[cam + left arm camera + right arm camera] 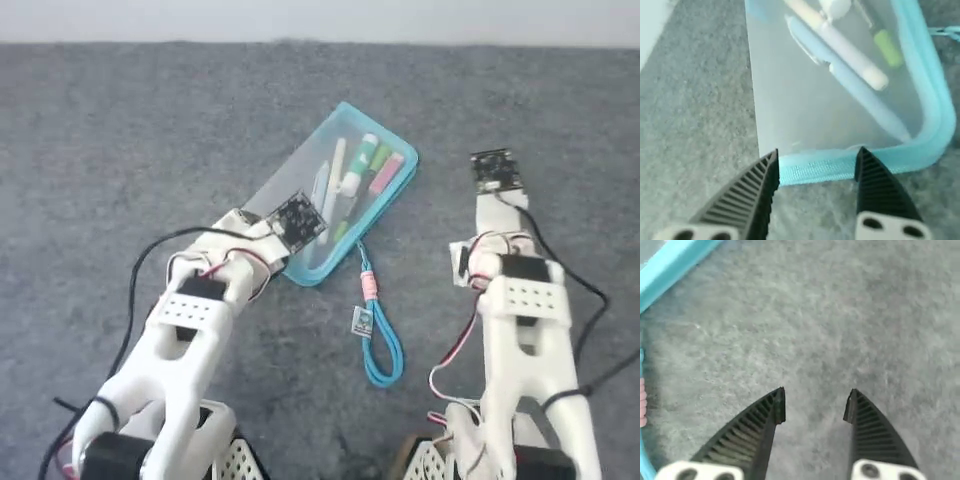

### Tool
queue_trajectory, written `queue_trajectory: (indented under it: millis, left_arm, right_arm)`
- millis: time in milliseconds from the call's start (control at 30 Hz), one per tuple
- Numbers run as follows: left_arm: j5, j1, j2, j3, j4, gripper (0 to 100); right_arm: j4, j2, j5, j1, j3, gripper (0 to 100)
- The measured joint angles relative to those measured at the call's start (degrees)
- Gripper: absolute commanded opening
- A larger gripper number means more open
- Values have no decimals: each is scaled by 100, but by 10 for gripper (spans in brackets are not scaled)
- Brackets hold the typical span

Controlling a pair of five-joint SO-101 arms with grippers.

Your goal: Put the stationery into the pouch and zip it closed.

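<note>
A clear pouch (345, 195) with light blue trim lies slantwise on the grey carpet. Several pens and markers (352, 178) lie inside it. My left gripper (287, 240) hovers over the pouch's near end, open. In the left wrist view the left gripper (817, 161) straddles the blue edge band (815, 169), with the pouch (790, 100) and the pens (850, 55) beyond the tips. To the right of the pouch my right gripper (497, 183) stands open over bare carpet. The right gripper (816, 399) holds nothing, and the pouch's corner (675, 260) shows far off.
A blue cord loop (383, 355) with a pink bead and a small tag (362, 320) trails from the pouch's near right side toward the front. Grey carpet (120, 150) covers the whole table around the pouch.
</note>
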Motion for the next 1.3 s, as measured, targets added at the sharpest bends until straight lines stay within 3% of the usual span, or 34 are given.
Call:
queue_trajectory:
  millis: [300, 433, 633, 933, 1300]
  left_arm:
    - [-914, -88, -9, 1134, -1319, 230]
    - [-818, 264, -79, 1503, -1600, 229]
    - [123, 536, -914, 1495, -1213, 229]
    - [132, 1257, -2171, 1618, -141, 228]
    - [-149, 1257, -2198, 1714, -114, 228]
  right_arm:
    - [-747, -35, 123, -264, 343, 193]
    - [-782, -35, 123, -273, 360, 191]
    - [-800, -35, 123, -281, 527, 191]
    - [-800, -35, 123, -281, 536, 191]
    - [-800, -35, 123, -290, 536, 191]
